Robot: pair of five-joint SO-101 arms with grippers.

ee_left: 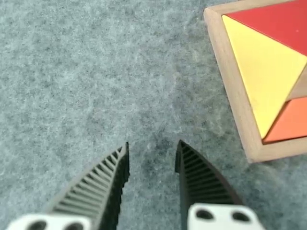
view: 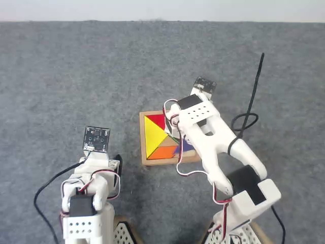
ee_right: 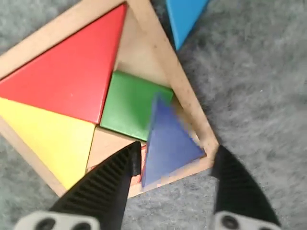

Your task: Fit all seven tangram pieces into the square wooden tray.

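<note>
The square wooden tray (view: 143,152) holds a red triangle (ee_right: 67,81), a yellow triangle (ee_right: 53,136), a green square (ee_right: 127,103) and an orange piece (view: 162,152). An indigo triangle (ee_right: 168,139) lies tilted over the green square and the tray's rim (ee_right: 158,52). My right gripper (ee_right: 175,158) is open above this triangle, one finger at its edge, the other apart from it. A blue piece (ee_right: 184,17) lies on the carpet just outside the tray. Beside the tray's corner (ee_left: 237,105), my left gripper (ee_left: 152,158) is open over bare carpet with nothing between its fingers.
Grey carpet covers the whole table. The right arm (view: 213,142) hangs over the tray's right half and hides it in the high view. A black cable (view: 251,101) runs behind that arm. The left arm (view: 91,178) stands at the front left.
</note>
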